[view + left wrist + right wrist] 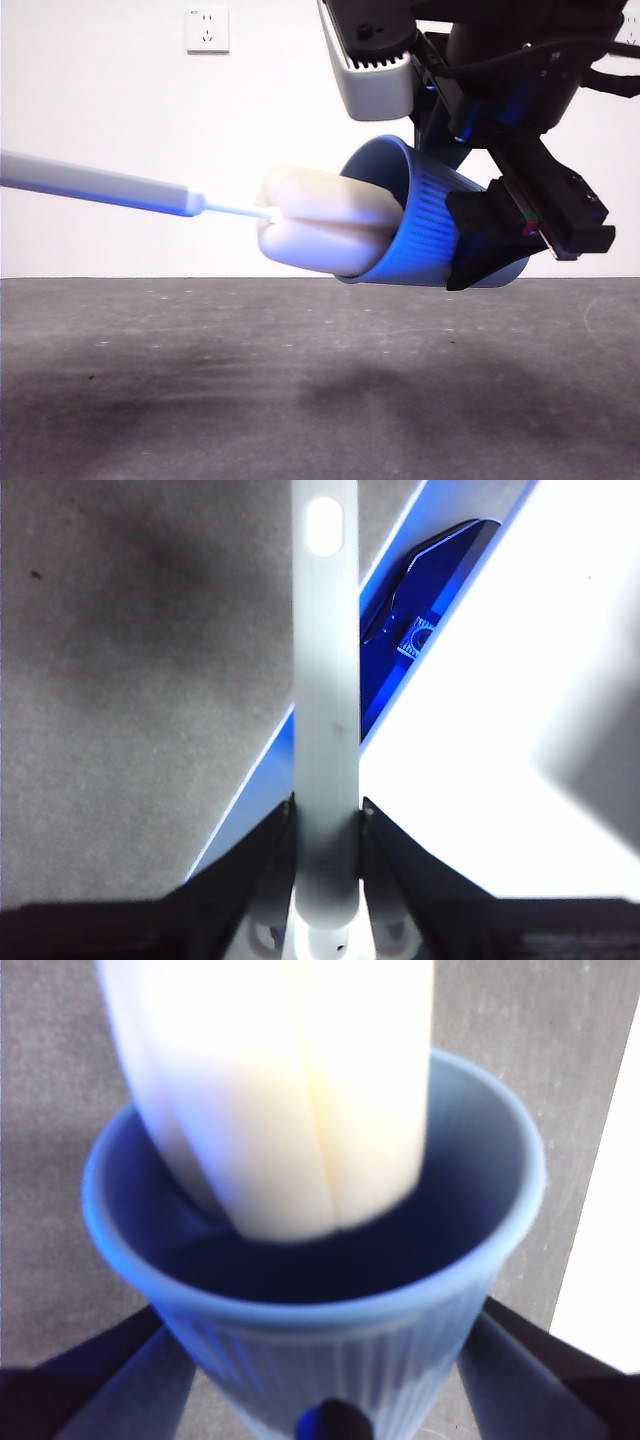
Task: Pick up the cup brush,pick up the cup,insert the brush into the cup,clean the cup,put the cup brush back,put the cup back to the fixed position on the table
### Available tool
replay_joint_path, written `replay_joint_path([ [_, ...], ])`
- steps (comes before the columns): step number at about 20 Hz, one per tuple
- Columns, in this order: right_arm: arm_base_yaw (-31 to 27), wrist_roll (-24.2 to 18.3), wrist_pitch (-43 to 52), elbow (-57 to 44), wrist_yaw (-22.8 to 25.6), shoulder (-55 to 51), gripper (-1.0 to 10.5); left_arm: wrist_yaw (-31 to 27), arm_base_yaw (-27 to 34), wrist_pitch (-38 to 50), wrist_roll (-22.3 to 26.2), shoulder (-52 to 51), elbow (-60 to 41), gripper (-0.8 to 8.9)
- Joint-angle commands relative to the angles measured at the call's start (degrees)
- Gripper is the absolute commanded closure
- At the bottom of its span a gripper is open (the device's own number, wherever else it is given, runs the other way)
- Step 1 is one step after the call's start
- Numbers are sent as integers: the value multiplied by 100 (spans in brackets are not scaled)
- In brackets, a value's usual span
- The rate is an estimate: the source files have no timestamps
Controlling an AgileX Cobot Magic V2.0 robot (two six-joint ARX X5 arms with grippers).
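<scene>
Front view: you see the cup (pixel 425 225) tipped sideways above the table (pixel 200 400), the cup brush (pixel 320 230) sponge partly inside. Left wrist: left gripper (pixel 327 825) clamps the brush handle. Right wrist: right gripper (pixel 325 1335) grips the cup.

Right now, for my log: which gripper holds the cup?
The right gripper, clamped around the blue cup; the left gripper grips the cup brush handle instead.

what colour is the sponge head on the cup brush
Cream-yellow, nearly white in the glare; the cup brush head shows best in the right wrist view.
</scene>
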Motion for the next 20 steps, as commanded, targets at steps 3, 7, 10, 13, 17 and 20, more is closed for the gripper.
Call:
replay_joint_path([
  [3,13,81,87,17,4,31,963,181,-15,339,-66,142,-2,822],
  [7,13,83,94,17,4,31,964,365,-50,879,-33,428,-2,822],
  [10,20,83,107,17,-4,31,963,437,-48,1346,-31,798,-2,822],
  [13,24,85,105,17,-4,31,963,494,-50,1794,-31,1204,-2,822],
  [17,24,127,101,17,0,31,964,575,-48,2153,-33,1532,-2,822],
  [20,24,125,98,17,0,31,964,557,-48,2118,-35,1519,-2,822],
])
